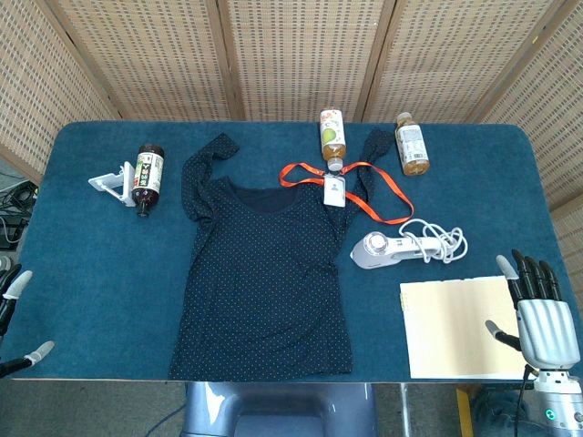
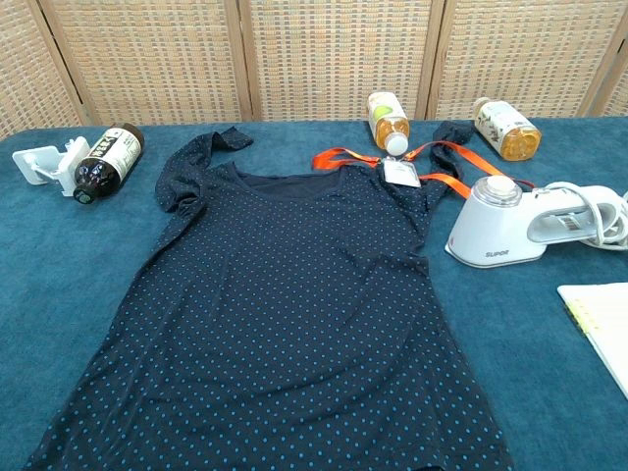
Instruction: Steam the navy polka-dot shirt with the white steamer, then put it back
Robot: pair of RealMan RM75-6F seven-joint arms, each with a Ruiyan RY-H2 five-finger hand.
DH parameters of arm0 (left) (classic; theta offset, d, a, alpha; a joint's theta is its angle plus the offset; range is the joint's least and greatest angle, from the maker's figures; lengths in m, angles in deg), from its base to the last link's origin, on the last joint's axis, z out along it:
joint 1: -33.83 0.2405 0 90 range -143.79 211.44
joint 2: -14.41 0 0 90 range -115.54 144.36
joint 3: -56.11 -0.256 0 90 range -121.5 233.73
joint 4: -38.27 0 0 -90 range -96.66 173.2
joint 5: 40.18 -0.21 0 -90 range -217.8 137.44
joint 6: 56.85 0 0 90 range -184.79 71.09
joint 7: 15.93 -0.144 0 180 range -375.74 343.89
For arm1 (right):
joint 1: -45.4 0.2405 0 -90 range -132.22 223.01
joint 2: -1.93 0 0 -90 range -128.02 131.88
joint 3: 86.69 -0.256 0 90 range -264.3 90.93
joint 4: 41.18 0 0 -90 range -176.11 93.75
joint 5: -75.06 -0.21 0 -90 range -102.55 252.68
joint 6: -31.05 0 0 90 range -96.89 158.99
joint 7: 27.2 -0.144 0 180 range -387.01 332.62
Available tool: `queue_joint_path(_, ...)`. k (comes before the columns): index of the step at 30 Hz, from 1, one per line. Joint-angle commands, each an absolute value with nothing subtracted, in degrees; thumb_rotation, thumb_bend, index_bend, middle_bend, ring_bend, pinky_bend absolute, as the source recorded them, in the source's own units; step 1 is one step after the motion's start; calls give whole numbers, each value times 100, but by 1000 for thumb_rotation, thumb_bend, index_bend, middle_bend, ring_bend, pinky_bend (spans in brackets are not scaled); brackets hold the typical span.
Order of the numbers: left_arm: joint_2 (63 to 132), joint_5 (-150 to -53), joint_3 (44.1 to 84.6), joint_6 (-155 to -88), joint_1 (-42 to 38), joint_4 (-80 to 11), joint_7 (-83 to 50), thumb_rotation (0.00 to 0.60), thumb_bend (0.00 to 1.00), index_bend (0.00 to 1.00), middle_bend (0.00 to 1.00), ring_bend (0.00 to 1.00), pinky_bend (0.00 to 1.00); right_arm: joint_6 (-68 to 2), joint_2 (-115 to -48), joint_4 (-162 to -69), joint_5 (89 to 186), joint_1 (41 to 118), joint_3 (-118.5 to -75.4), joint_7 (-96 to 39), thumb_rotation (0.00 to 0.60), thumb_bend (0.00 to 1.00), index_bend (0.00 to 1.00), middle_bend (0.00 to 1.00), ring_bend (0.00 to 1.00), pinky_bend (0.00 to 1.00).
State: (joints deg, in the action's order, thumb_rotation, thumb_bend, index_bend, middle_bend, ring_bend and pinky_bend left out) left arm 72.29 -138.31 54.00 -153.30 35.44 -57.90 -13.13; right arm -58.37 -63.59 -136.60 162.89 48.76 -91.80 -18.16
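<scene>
The white steamer [image 1: 381, 249] lies on its side just right of the navy polka-dot shirt [image 1: 260, 273], long axis running three to nine o'clock, cord trailing right. The right hand [image 1: 539, 314], fingers spread and empty, sits nearer, with the steamer at its ten o'clock; the left hand [image 1: 14, 319] shows only fingertips, grip unclear.

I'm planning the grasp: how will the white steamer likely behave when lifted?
The white steamer looks rigid, hard plastic, so it should hold its shape, though the smooth shell may be slippery. Its coiled cord lies loose beside it and will probably drag or snag. It looks bulky at the head end, so it may tip forward if held by the handle.
</scene>
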Motion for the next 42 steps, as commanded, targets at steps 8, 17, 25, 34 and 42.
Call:
queue_joint_path(8, 7252, -13891, 5404, -15364, 3542, -5776, -1291, 600, 0, 0, 0, 0, 0, -5700, -6406, -13639, 16266, 4918, -9138, -1769, 600, 0, 0, 0, 0, 0)
queue_joint_path(17, 7270, -13662, 5525, -15181, 3434, -5799, -1307, 600, 0, 0, 0, 0, 0, -4532, -6883, -13056, 16354, 5846, -9346, -1580, 600, 108, 0, 0, 0, 0)
queue_joint_path(25, 7324, -13268, 5658, -14854, 3307, -5867, -1515, 600, 0, 0, 0, 0, 0, -3512, -7609, -12137, 16107, 6802, -9738, -1810, 600, 368, 0, 0, 0, 0)
queue_joint_path(34, 7376, -12928, 5769, -14533, 3167, -5878, -1648, 600, 0, 0, 0, 0, 0, -2797, -8297, -11278, 15727, 7441, -9936, -1673, 600, 461, 0, 0, 0, 0)
queue_joint_path(42, 7376, -12816, 5816, -14477, 3134, -5926, -1689, 600, 0, 0, 0, 0, 0, -2555, -8769, -10487, 15549, 7700, -9922, -1666, 600, 478, 0, 0, 0, 0)
